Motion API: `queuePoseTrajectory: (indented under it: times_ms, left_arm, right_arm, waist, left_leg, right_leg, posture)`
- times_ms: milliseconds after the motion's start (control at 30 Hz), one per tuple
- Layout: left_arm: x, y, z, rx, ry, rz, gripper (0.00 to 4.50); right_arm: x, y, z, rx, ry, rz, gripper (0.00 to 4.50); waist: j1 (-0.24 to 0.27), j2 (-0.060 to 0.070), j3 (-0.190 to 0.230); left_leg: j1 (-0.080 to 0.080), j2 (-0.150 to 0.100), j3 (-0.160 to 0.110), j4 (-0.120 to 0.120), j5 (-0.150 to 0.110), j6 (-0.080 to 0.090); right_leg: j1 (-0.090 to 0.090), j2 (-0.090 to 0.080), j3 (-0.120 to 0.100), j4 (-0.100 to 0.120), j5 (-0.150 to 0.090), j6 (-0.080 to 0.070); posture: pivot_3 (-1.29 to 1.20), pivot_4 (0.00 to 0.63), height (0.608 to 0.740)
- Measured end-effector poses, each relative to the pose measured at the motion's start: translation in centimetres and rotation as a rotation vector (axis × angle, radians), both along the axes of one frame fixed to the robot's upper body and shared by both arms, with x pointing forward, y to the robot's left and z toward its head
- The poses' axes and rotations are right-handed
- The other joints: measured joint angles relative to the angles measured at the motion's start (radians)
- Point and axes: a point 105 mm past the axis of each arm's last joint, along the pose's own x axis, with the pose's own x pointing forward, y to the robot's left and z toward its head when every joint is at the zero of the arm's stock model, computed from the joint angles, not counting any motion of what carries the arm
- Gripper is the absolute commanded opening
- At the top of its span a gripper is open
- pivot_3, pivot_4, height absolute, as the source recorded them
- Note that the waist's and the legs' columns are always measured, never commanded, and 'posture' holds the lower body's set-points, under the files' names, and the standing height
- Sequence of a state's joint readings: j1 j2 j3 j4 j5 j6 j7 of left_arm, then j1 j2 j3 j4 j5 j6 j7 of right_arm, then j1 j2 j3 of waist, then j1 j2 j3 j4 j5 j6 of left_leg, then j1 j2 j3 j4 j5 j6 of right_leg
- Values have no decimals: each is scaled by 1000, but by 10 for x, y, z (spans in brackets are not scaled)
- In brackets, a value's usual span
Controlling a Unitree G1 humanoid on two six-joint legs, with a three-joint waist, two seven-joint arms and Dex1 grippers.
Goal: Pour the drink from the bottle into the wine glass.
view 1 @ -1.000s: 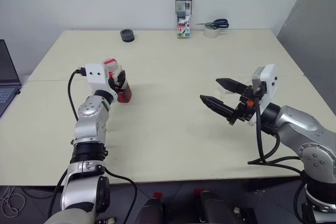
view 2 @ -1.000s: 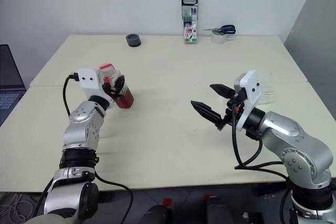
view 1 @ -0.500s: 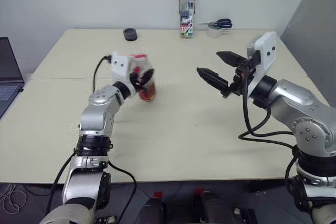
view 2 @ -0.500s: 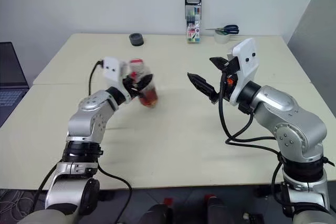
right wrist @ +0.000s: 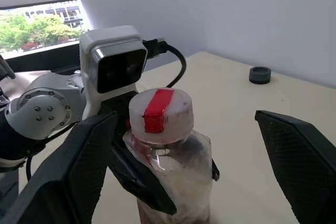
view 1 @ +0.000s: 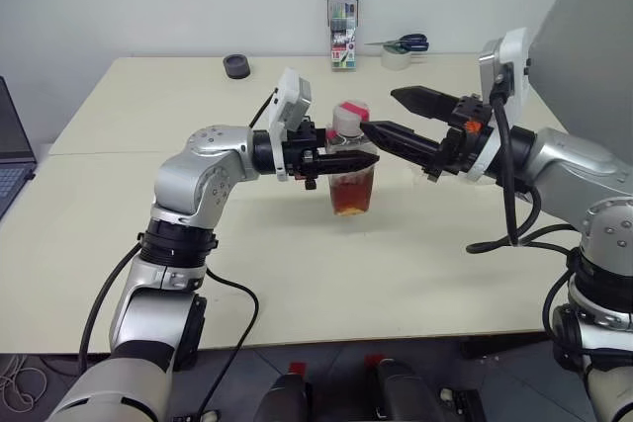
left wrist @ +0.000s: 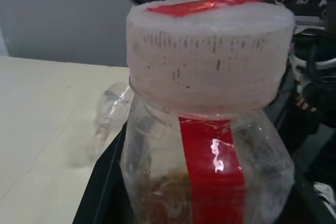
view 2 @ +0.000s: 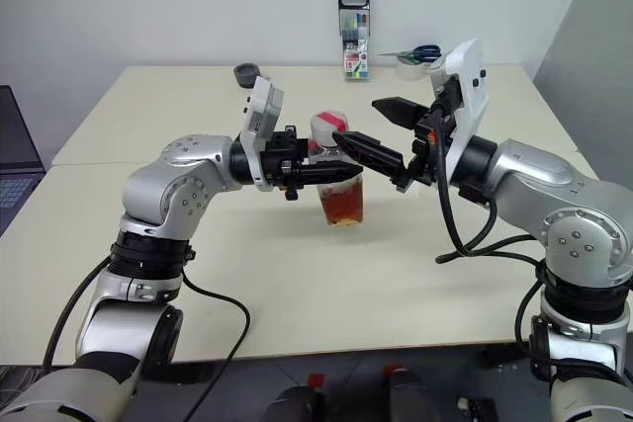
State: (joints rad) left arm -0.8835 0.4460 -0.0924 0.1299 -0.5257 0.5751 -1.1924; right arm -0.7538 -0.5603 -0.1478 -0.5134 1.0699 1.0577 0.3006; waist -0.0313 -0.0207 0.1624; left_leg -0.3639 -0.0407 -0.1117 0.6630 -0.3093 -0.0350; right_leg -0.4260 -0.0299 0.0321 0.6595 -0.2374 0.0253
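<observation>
Bottle [view 1: 351,160]: upright, lifted clear of the table [view 1: 297,244] near its middle, cap [right wrist: 160,115] still on.
Drink [view 2: 342,206]: amber liquid fills the lower part of the bottle.
Left gripper [view 2: 331,173]: fingers clamped on the bottle's body, pointing sideways toward the other arm.
Right gripper [view 1: 396,116]: fingers spread wide, empty, just short of the cap.
Wine glass [left wrist: 113,109]: probably the faint clear shape lying on the table beyond the bottle.
</observation>
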Motion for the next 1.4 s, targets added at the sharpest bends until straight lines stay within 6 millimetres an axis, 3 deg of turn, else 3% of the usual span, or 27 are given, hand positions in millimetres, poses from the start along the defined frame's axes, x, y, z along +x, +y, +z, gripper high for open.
queuePoseTrajectory:
  times_ms: [433, 833, 933, 1133, 1400]
  left_arm:
    - [15, -5, -8, 16, -37, 4, 1766]
    - [17, -8, -5, 17, -75, 10, 1766]
    - [18, -8, -6, 20, -75, 17, 1766]
    - [22, -7, -7, 21, -72, 34, 1766]
    - [22, -6, -8, 20, -72, 39, 1766]
  right_arm:
    - [7, 21, 0, -9, -25, -147, 4500]
    - [16, 29, -14, -15, 16, -227, 4500]
    - [17, 31, -15, -4, 18, -230, 3869]
    - [18, 32, -14, 18, 18, -237, 1884]
    - [19, 32, -14, 38, 25, -242, 1882]
  waist:
    - [0, 0, 0]
    - [0, 0, 0]
    - [-1, 0, 0]
    - [-1, 0, 0]
    - [-1, 0, 0]
  left_leg:
    - [0, 0, 0, 0, 1, -2]
    - [-1, 0, 1, 0, 1, -2]
    - [-1, 0, 2, 0, 1, -2]
    - [-1, 0, 2, 0, 0, 0]
    - [-1, 0, 2, 0, 0, 0]
  right_leg:
    - [-1, 0, 2, 1, 0, 0]
    - [-3, 0, 3, 2, 0, 0]
    - [-3, 0, 3, 2, 0, 0]
    - [-4, 0, 3, 2, 0, 0]
    - [-4, 0, 3, 3, 0, 0]
  posture:
    - [0, 150, 740]
    - [0, 150, 740]
    - [0, 150, 740]
    - [0, 150, 740]
    - [0, 150, 740]
